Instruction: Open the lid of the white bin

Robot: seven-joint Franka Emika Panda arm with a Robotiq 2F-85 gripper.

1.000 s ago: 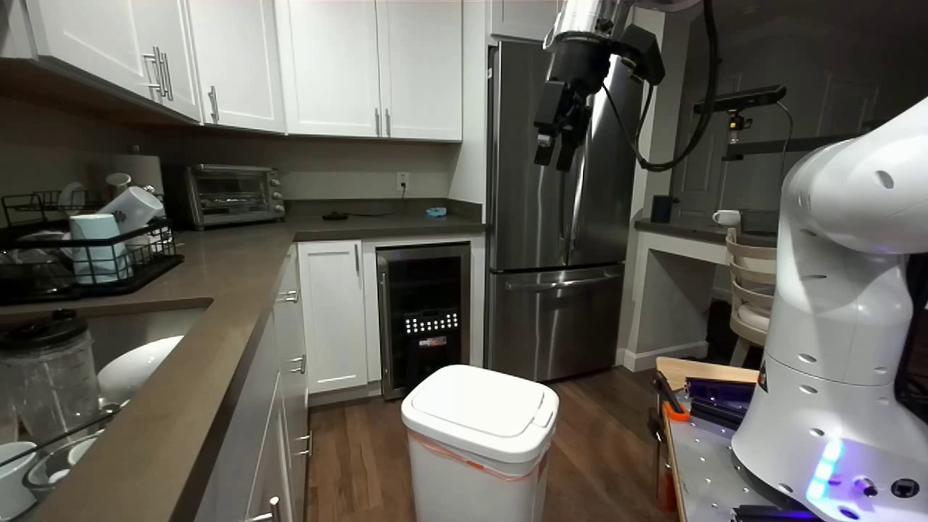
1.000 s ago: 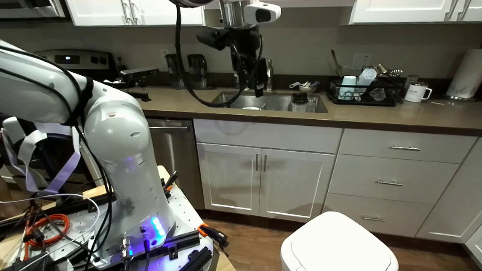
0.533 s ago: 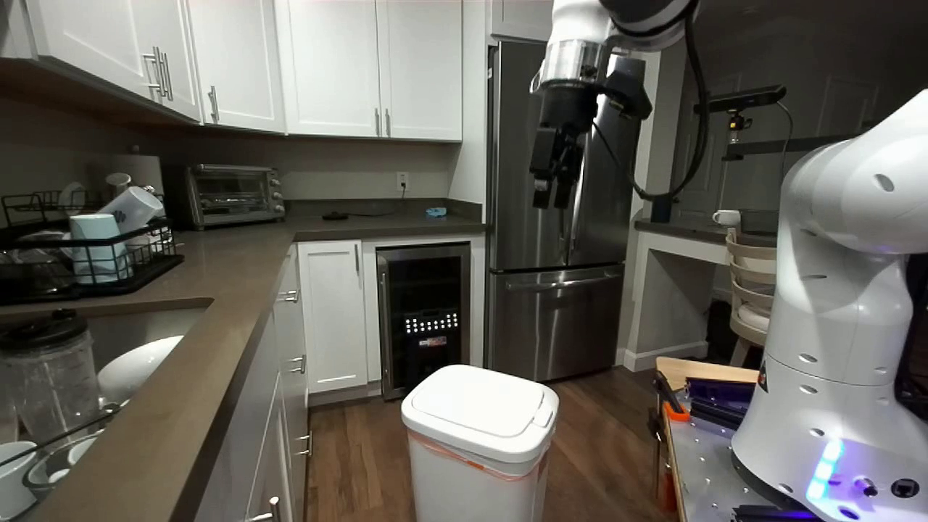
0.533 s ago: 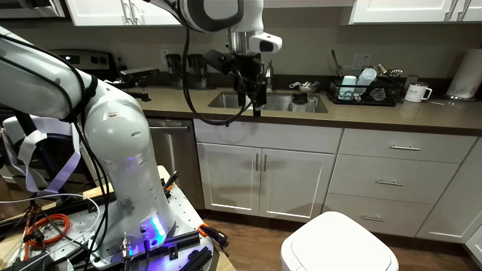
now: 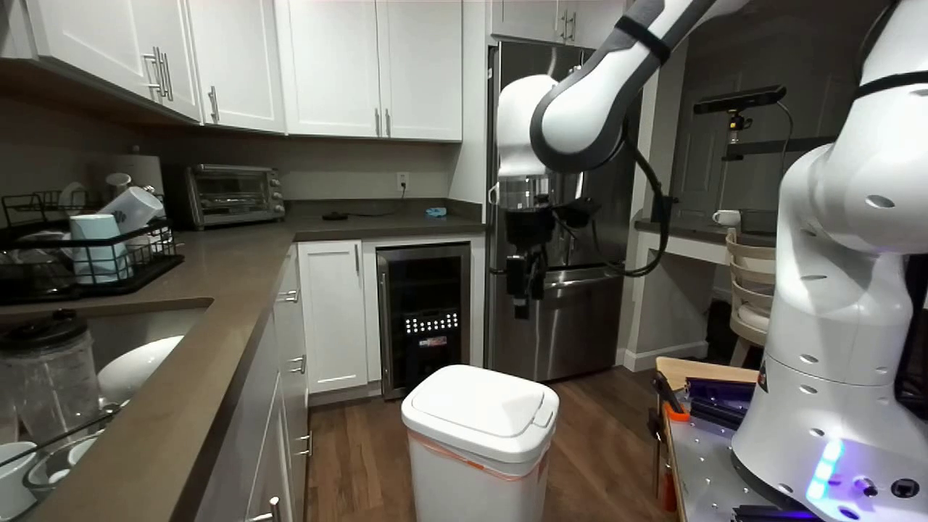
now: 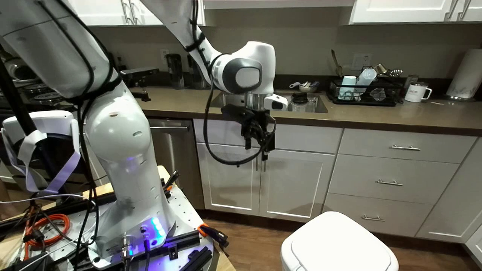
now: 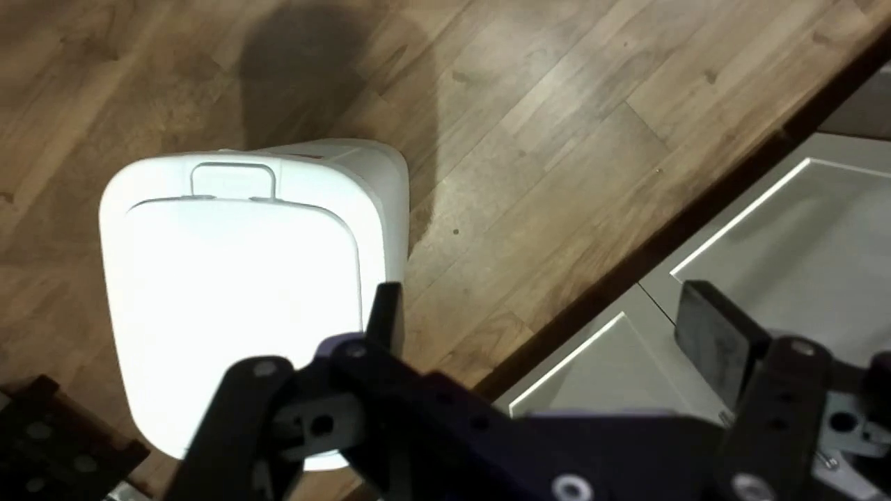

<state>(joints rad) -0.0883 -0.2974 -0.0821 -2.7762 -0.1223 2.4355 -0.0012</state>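
The white bin (image 5: 475, 486) stands on the floor and also shows in an exterior view (image 6: 290, 250), cut off by the lower edge. Its white lid (image 5: 475, 399) lies flat and shut in the rim; it also shows in an exterior view (image 6: 340, 250) and in the wrist view (image 7: 240, 278), overexposed. A small latch tab (image 7: 233, 182) sits at one short end of the rim. My gripper (image 5: 528, 304) hangs pointing down, above and apart from the bin. In the wrist view my gripper (image 7: 546, 306) is wide open and empty, with one finger (image 7: 385, 313) overlapping the bin's side.
White drawers and cabinets (image 6: 297, 184) with a sink counter (image 6: 414, 116) run along one side. A fridge (image 5: 558, 326) stands behind the bin. The robot's metal-topped table (image 5: 707, 464) carries tools. A loose cable (image 6: 211, 150) loops from the arm beside the gripper.
My gripper has come down a long way from high up, from in front of the upper fridge doors to nearer the bin. The bin and its lid have not moved.
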